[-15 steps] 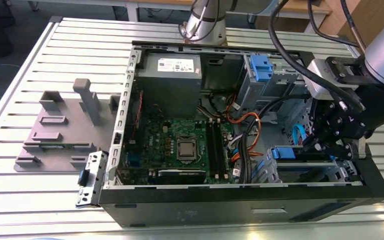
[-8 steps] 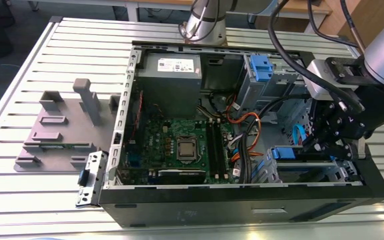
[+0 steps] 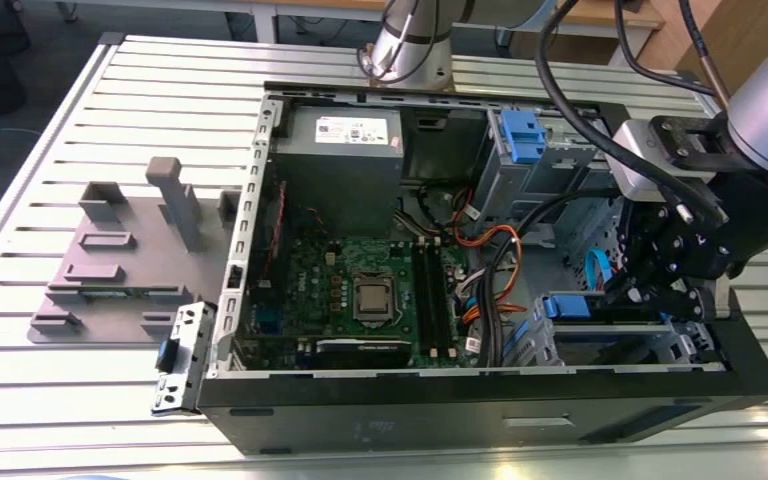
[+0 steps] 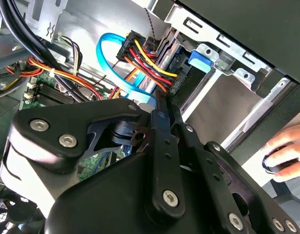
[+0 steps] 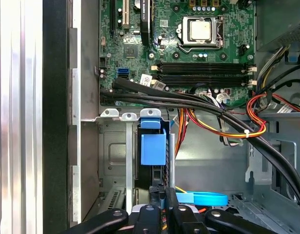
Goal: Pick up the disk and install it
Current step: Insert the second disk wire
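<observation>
We see the disk (image 5: pixel 153 148) standing on edge inside the drive bay (image 5: pixel 113 146), at a corner of the computer case (image 3: pixel 491 412) on the counter (image 3: pixel 131 90), likely so its blue rails ride the bay's guides. The end effector (image 5: pixel 163 197), its 2 fingers pressed together, butts against the disk's outer end, seemingly to seat it.

Disk (image 5: pixel 153 146): blue rail tab, dark edge (possibly black), just ahead of the black jaws.
Flat cable (image 5: pixel 203 198): light blue, beside the jaws.
Wire bundle (image 5: pixel 228 134): red, yellow, orange, black.
Motherboard (image 5: pixel 135 53): green.
Tabletop (image 5: pixel 13 97): silver, ribbed.
</observation>
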`<state>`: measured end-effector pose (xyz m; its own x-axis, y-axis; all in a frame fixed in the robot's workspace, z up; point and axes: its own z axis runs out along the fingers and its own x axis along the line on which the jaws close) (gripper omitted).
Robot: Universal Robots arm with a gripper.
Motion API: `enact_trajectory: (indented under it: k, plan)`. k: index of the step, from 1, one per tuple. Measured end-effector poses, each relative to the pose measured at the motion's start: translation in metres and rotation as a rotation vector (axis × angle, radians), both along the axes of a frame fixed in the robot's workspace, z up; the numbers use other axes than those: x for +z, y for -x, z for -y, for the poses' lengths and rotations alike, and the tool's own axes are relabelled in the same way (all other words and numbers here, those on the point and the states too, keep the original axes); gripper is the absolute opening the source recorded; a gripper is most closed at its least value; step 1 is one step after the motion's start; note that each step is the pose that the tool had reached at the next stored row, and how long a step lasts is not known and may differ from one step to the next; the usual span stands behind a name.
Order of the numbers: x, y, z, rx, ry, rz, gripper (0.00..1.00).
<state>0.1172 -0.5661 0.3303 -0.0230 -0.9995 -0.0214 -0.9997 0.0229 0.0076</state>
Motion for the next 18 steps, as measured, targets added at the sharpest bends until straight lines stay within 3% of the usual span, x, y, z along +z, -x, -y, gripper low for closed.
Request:
enact_trajectory:
  k: [4,5,18]
  plan:
    - [-0.0002,0.0000,0.0000,0.000,-0.0005,0.0000,0.17]
    - [-0.0002,0.0000,0.0000,0.000,-0.0006,0.0000,0.24]
    - [-0.0002,0.0000,0.0002,0.000,-0.0004,0.0000,0.24]
